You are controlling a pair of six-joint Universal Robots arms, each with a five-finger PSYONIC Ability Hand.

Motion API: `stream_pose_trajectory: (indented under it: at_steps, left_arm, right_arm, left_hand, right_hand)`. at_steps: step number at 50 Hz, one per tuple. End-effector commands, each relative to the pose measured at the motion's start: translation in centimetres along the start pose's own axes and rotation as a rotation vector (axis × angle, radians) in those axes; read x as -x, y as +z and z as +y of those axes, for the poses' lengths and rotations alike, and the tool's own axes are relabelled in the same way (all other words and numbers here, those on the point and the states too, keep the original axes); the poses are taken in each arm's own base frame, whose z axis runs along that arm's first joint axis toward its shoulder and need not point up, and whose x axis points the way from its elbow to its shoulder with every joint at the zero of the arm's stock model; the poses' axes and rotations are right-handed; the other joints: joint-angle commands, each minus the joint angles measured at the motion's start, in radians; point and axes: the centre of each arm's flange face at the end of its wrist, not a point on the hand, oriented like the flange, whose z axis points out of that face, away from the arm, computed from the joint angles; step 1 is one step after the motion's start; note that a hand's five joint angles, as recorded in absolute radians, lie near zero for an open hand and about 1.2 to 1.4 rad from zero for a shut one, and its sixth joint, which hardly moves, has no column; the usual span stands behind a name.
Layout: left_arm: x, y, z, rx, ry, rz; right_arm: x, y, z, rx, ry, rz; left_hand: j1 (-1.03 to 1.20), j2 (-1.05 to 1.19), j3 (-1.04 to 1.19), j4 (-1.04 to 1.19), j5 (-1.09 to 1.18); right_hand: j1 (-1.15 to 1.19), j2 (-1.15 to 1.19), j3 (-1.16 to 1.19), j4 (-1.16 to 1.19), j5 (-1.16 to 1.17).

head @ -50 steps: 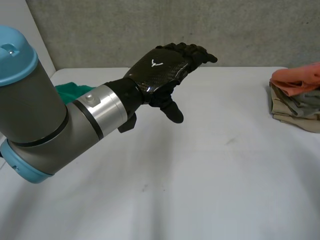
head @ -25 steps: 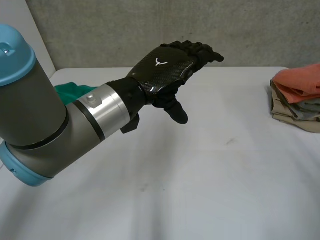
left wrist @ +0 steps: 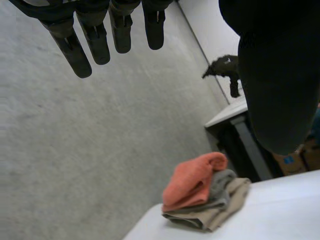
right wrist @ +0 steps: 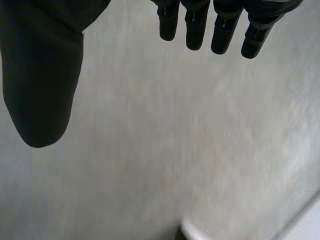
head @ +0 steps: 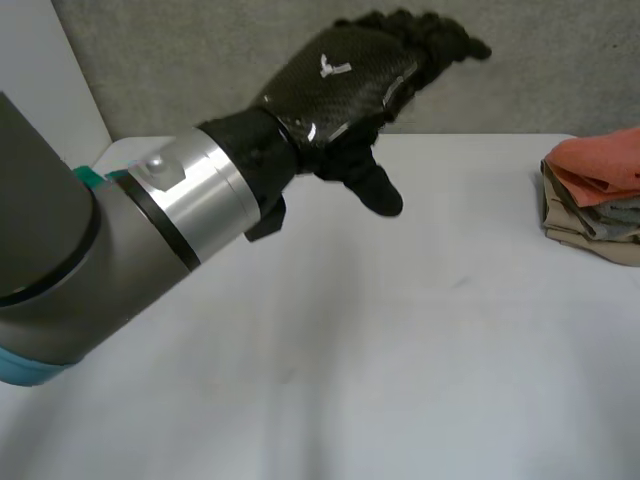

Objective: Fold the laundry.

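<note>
My left hand (head: 340, 80) hangs open in the air above the far middle of the white table (head: 400, 350), fingers straight and thumb spread, holding nothing. Its fingers (left wrist: 95, 35) and thumb (left wrist: 275, 85) are also straight in the left wrist view. A folded stack of laundry (head: 595, 195) lies at the table's right edge, orange on top of grey and beige cloth. In the left wrist view the stack (left wrist: 200, 192) lies well beyond the fingertips. A sliver of green cloth (head: 88, 177) peeks out behind the left arm. My right hand (right wrist: 45, 65) is open, facing a grey wall.
A grey wall (head: 560, 70) runs behind the table's far edge. In the left wrist view, another white-topped table (left wrist: 245, 145) with a black robot hand above it is past the table's end, beyond the stack.
My left hand has risen and shifted toward the far right. The left arm has lifted too and now covers most of the green cloth. The folded stack has not moved.
</note>
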Motion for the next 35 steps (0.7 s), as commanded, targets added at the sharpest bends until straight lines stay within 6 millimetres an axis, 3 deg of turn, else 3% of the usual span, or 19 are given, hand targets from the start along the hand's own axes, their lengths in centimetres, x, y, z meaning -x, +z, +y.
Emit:
stream_pose_trajectory:
  at_steps: [1, 3, 4, 6, 9, 10, 12, 13, 16, 17, 20, 21, 23, 24, 29, 31, 32, 34, 35]
  left_arm:
    - [3.3, -0.1, -1.9, -0.048, 0.044, -0.207]
    - [6.8, -0.8, -1.8, -0.039, 0.074, -0.355]
    - [8.1, -1.1, -1.8, -0.033, 0.087, -0.402]
    - [11.8, -2.3, -1.2, -0.007, 0.134, -0.525]
    - [15.1, -3.5, -0.2, 0.038, 0.190, -0.611]
    - [17.2, -4.3, 1.3, 0.089, 0.223, -0.659]
    - [19.0, -4.9, 3.5, 0.160, 0.248, -0.689]
    - [20.8, -5.4, 5.9, 0.233, 0.276, -0.708]
    - [23.2, -6.4, 10.0, 0.354, 0.314, -0.727]
    - [24.9, -7.4, 12.4, 0.428, 0.351, -0.737]
    - [27.2, -8.7, 16.0, 0.521, 0.420, -0.735]
    - [28.4, -9.3, 18.5, 0.569, 0.455, -0.722]
    - [29.4, -9.8, 20.6, 0.597, 0.491, -0.706]
    - [30.0, -10.0, 22.6, 0.616, 0.514, -0.688]
    - [31.3, -10.0, 25.8, 0.624, 0.541, -0.676]
    - [31.6, -9.9, 26.1, 0.620, 0.543, -0.678]
    - [31.5, -9.8, 26.2, 0.613, 0.538, -0.673]
    - [31.1, -9.4, 26.2, 0.606, 0.528, -0.666]
    - [30.9, -9.3, 26.0, 0.601, 0.523, -0.665]
  right_arm:
    - [8.5, -6.2, -9.2, -0.202, 0.250, -0.253]
    - [11.2, -8.3, -10.2, -0.216, 0.291, -0.353]
    - [14.3, -10.9, -10.8, -0.218, 0.325, -0.471]
    - [17.0, -13.7, -11.3, -0.217, 0.346, -0.589]
    - [20.7, -18.6, -10.9, -0.187, 0.342, -0.761]
    - [21.3, -19.7, -10.6, -0.174, 0.334, -0.792]
    - [22.6, -22.3, -9.4, -0.135, 0.287, -0.852]
    - [23.0, -23.0, -9.0, -0.121, 0.271, -0.869]
    - [24.3, -25.2, -7.4, -0.081, 0.212, -0.930]
    - [24.6, -25.7, -7.1, -0.073, 0.201, -0.945]
    - [25.6, -27.4, -6.0, -0.037, 0.173, -0.996]
    - [25.7, -27.5, -5.8, -0.028, 0.171, -1.001]
    - [25.8, -27.9, -5.3, -0.002, 0.169, -1.009]
    - [25.8, -28.0, -5.2, 0.006, 0.168, -1.012]
    - [25.7, -28.5, -4.7, 0.039, 0.172, -1.023]
    - [25.7, -28.8, -4.5, 0.048, 0.169, -1.027]
    - [25.7, -28.8, -4.5, 0.049, 0.169, -1.028]
    - [25.7, -28.9, -4.4, 0.053, 0.169, -1.028]
    - [25.7, -28.9, -4.4, 0.053, 0.169, -1.028]
  left_hand:
    - [-0.034, -0.032, -0.036, -0.029, -0.049]
    - [-0.034, -0.032, -0.036, -0.029, -0.049]
    - [-0.034, -0.032, -0.036, -0.029, -0.049]
    - [-0.034, -0.032, -0.036, -0.029, -0.049]
    - [-0.034, -0.032, -0.036, -0.029, -0.049]
    - [-0.034, -0.032, -0.036, -0.029, -0.049]
    - [-0.034, -0.032, -0.036, -0.029, -0.049]
    - [-0.034, -0.032, -0.036, -0.029, -0.049]
    - [-0.034, -0.032, -0.036, -0.029, -0.049]
    - [-0.034, -0.032, -0.036, -0.029, -0.049]
    - [-0.034, -0.032, -0.036, -0.029, -0.049]
    - [-0.034, -0.032, -0.036, -0.029, -0.049]
    - [-0.034, -0.032, -0.036, -0.029, -0.049]
    - [-0.034, -0.031, -0.035, -0.028, -0.049]
    - [0.104, 0.106, 0.102, 0.109, 0.089]
    - [0.285, 0.288, 0.284, 0.291, 0.270]
    - [0.659, 0.661, 0.657, 0.664, 0.644]
    - [1.153, 1.156, 1.151, 1.158, 1.138]
    - [1.187, 1.190, 1.185, 1.192, 1.172]
  right_hand:
    - [-0.062, -0.043, -0.040, -0.035, -0.051]
    - [-0.062, -0.043, -0.040, -0.035, -0.051]
    - [-0.062, -0.043, -0.040, -0.035, -0.051]
    - [-0.062, -0.043, -0.040, -0.035, -0.051]
    - [-0.062, -0.043, -0.040, -0.035, -0.051]
    - [-0.062, -0.043, -0.040, -0.035, -0.051]
    - [-0.062, -0.043, -0.040, -0.035, -0.051]
    - [-0.062, -0.043, -0.040, -0.035, -0.051]
    - [-0.062, -0.043, -0.040, -0.035, -0.051]
    - [-0.062, -0.043, -0.040, -0.035, -0.051]
    - [-0.062, -0.043, -0.040, -0.035, -0.051]
    - [-0.062, -0.043, -0.040, -0.035, -0.051]
    - [-0.062, -0.043, -0.040, -0.035, -0.051]
    - [-0.062, -0.043, -0.040, -0.035, -0.051]
    - [-0.062, -0.043, -0.040, -0.035, -0.051]
    - [-0.062, -0.043, -0.040, -0.035, -0.051]
    - [-0.062, -0.043, -0.040, -0.035, -0.051]
    - [-0.062, -0.043, -0.040, -0.035, -0.051]
    - [-0.062, -0.043, -0.040, -0.035, -0.051]
